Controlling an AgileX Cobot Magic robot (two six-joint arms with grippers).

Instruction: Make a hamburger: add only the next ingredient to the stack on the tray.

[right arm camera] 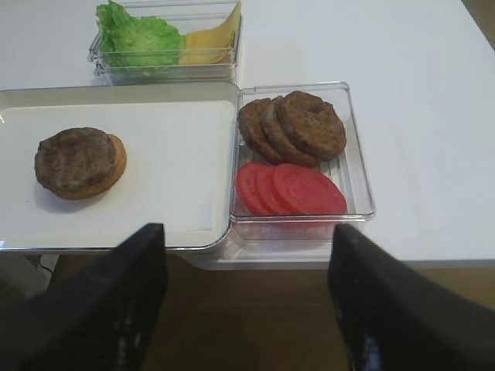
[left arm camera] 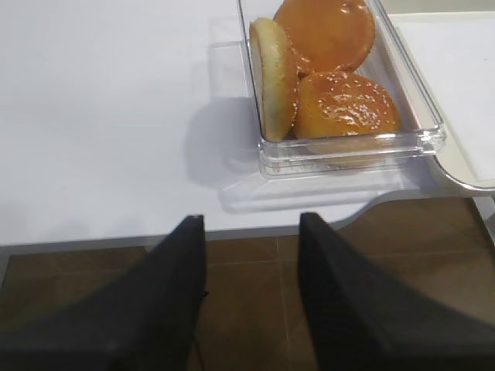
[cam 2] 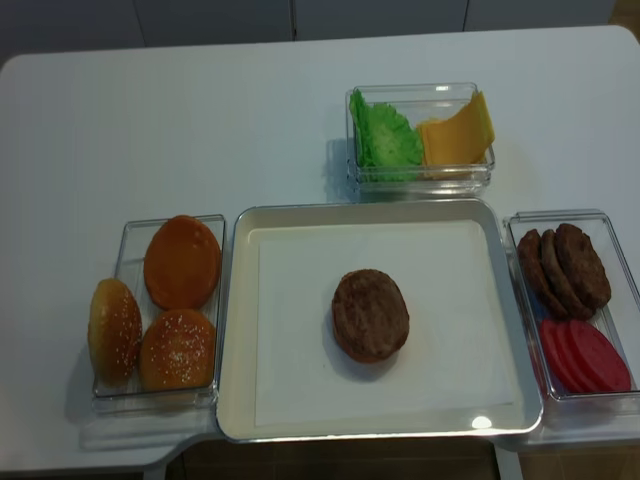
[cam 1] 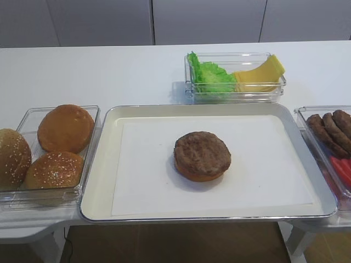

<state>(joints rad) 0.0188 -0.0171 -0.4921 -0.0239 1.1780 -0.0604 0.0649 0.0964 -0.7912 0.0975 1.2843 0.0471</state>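
The right gripper (right arm camera: 246, 297) hangs spread and empty above and off the table's near edge, its two dark fingers (right arm camera: 124, 309) framing the tub (right arm camera: 356, 154) of patties and red slices. Taking the tray (right arm camera: 155, 97) as landmark: the tub sits just beside its right rim, and the stack (right arm camera: 79, 162) rests on the paper liner near the tray's middle, left of and beyond the gripper. A patty (cam 1: 202, 152) already lies on top of the bun base, covering it nearly to the edge; the sauce layer is, as far as these views show, hidden beneath it. So the ingredient appears placed, and the right arm is the nearer one to both tub and stack. The patty is round, with no long axis to line up on.

The left gripper (left arm camera: 251, 290) is also parted and holds nothing, hanging off the table before the bun tub (left arm camera: 348, 151), which stands at the tray's left rim, well apart from the stack.
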